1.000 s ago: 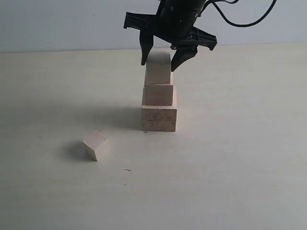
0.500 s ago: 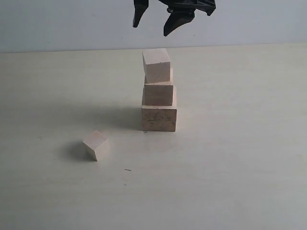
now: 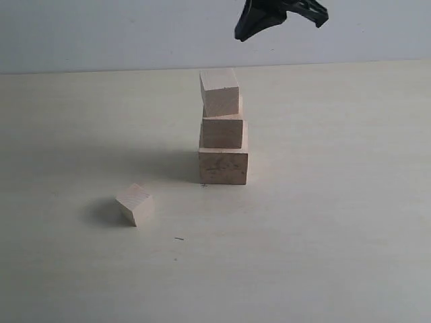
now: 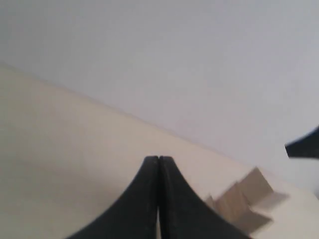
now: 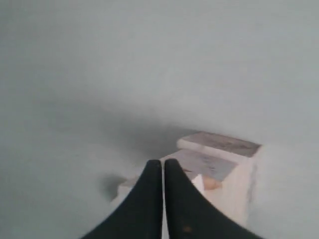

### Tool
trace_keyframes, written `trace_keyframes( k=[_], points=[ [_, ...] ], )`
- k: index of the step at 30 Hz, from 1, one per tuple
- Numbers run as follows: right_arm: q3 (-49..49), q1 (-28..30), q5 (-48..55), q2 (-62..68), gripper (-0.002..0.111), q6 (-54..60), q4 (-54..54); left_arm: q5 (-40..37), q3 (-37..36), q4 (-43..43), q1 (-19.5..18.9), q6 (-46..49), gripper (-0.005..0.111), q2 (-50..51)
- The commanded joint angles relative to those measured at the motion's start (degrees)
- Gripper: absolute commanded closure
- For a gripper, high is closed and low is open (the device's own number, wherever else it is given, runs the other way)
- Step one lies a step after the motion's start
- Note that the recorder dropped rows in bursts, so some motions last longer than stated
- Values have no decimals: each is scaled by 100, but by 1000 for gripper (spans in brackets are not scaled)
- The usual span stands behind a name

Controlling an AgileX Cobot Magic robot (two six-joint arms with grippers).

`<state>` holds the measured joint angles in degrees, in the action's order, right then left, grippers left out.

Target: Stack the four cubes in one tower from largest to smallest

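Three pale wooden cubes form the tower [image 3: 223, 131]: the largest cube [image 3: 223, 166] with dark grain smudges at the bottom, a middle cube on it, and a smaller cube [image 3: 220, 92] on top, turned slightly. The smallest cube [image 3: 135, 204] lies alone on the table, to the front left. My right gripper [image 3: 246, 27] hangs above and right of the tower, touching nothing; its wrist view shows its jaws [image 5: 163, 162] shut and empty over the tower [image 5: 219, 164]. My left gripper [image 4: 158, 158] is shut and empty, far from the tower [image 4: 244, 199], and out of the exterior view.
The pale table [image 3: 337, 222] runs back to a light wall [image 3: 101, 33]. A dark piece of the right arm [image 4: 304, 144] shows at the edge of the left wrist view.
The right gripper, open around the top cube a second ago, has let it go, risen, shifted right and shut. The top cube stays on the tower. The lone small cube has not moved.
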<state>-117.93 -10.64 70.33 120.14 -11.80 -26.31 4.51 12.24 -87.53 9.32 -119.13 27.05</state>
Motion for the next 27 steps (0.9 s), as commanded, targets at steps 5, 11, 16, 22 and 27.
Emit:
trace_keyframes(
  k=[5,11,16,22,27],
  points=[
    [126,129,-36,-299,108,507,1337,3054,2458,1270,38,1154,107,4581],
    [1148,493,-36,-402,108,960,632,5295,3963,2334,111,1136,107,6845],
    [1756,814,-36,-423,108,1641,28,5257,4219,2591,401,773,107,8041],
    [1770,800,-36,-333,108,2185,-989,5039,4704,3037,863,1032,107,8499],
    [1770,800,-293,-333,108,2308,-1397,4508,4771,2992,891,1094,107,8513]
  ],
)
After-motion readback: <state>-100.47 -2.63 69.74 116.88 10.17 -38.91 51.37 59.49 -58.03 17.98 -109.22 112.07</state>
